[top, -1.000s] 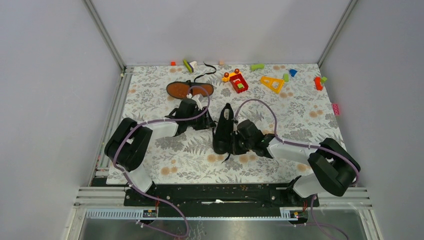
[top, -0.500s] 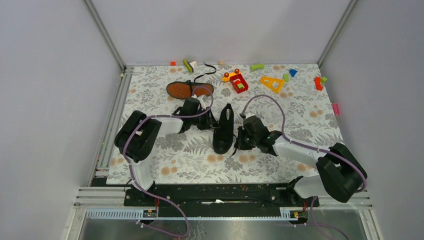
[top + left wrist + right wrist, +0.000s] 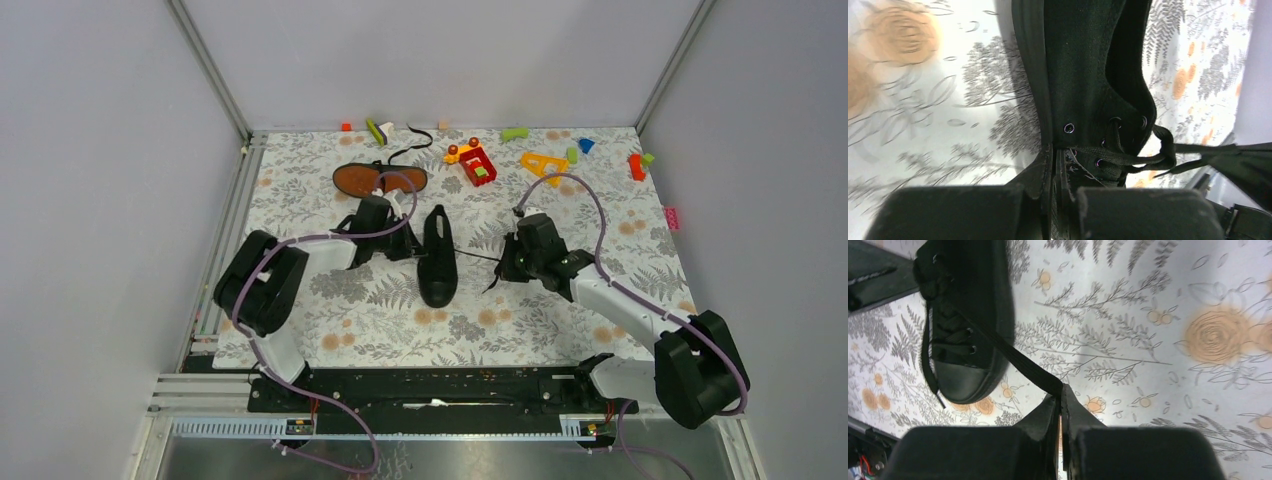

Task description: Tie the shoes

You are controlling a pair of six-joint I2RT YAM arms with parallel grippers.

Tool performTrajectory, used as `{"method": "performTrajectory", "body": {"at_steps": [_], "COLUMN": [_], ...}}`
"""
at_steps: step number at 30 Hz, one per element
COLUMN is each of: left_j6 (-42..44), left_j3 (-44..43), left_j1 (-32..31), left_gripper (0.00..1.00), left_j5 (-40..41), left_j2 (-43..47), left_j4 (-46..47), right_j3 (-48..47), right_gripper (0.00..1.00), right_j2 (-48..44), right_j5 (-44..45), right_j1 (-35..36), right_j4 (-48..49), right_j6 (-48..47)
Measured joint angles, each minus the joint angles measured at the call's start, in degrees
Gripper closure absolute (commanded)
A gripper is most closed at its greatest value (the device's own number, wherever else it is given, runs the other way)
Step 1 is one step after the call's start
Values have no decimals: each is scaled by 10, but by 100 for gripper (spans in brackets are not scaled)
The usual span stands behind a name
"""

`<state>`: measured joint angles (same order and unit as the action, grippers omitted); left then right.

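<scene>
The right claw (image 3: pixel 1060 394) is clamped on a lace (image 3: pixel 1013 359), drawing it taut sideways from the upright shoe (image 3: pixel 437 258) mid-counter (image 3: pixel 560 320). The left claw (image 3: pixel 1054 159) is pressed together at that shoe's eyelet flap (image 3: pixel 1075 85); whether it pinches lace or canvas I cannot tell. The second shoe (image 3: pixel 378 180) lies sole-up just beyond. This looks like tensioning one lace end. The next move calls for crossing or looping it without slack.

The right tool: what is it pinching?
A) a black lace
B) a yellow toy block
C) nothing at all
A: in the right wrist view the right tool is closed on a black lace that runs straight back to the black shoe.
</scene>
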<state>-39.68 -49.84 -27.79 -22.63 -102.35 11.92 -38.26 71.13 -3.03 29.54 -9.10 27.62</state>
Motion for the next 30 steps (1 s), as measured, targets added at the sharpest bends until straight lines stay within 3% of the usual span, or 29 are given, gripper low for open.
{"method": "performTrajectory", "body": {"at_steps": [6,12,15,17,23,24,27,28,30], "left_j6": [39,46,47,50,50,52,53,54,54], "left_j3": [4,4,4,4,4,4,4,4,4], "left_j1": [13,19,22,23,23,24,24,24,24], "left_gripper": [93,100,86,83,93,92,72,72,83], "left_j5": [31,11,-1,-3,-8,-8,-8,-9,-11], "left_j2": [70,72,60,52,51,51,51,51,53], "left_j4": [-82,-95,-95,-99,-108,-108,-110,-111,-118], "right_j3": [-44,-61,-66,-69,-91,-93,-99,-100,-103], "right_gripper": [100,100,100,100,100,100,100,100,100], "right_j2": [1,22,43,55,94,97,104,106,110], "right_j5": [5,-28,-58,-84,-151,-158,-172,-175,-178], "right_j1": [-21,-22,-22,-22,-22,-22,-22,-22,-22], "right_j4": [-29,-33,-35,-35,-31,-31,-29,-28,-27], "right_j6": [-20,-24,-24,-25,-28,-28,-30,-30,-31]}}
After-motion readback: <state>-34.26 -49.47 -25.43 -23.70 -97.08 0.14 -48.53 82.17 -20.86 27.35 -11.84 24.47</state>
